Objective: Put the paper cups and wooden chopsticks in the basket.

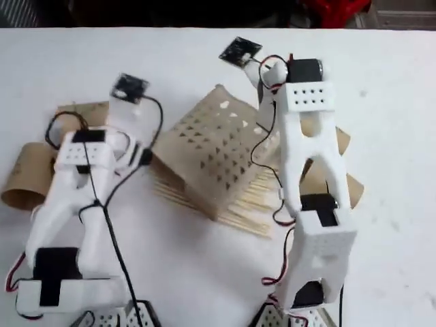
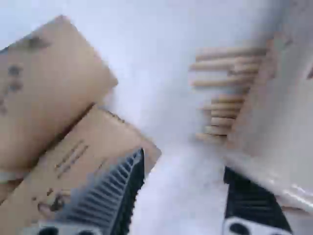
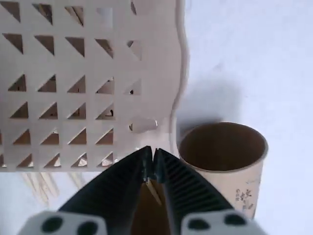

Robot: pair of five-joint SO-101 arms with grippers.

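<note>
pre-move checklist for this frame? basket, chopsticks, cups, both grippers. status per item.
1. Opening of the basket faces up: not ok. It looks overturned, perforated side up, tilted.
2. The chopsticks are free to grasp: not ok. They lie partly under the basket.
3. The left gripper is open: ok.
4. Cups near it: ok. The lying paper cups sit beside it.
5. The right gripper is empty: cannot tell. It is shut, with something tan below the fingers.
6. The cup stands clear beside the basket: not ok. It lies on its side, against the basket.
</note>
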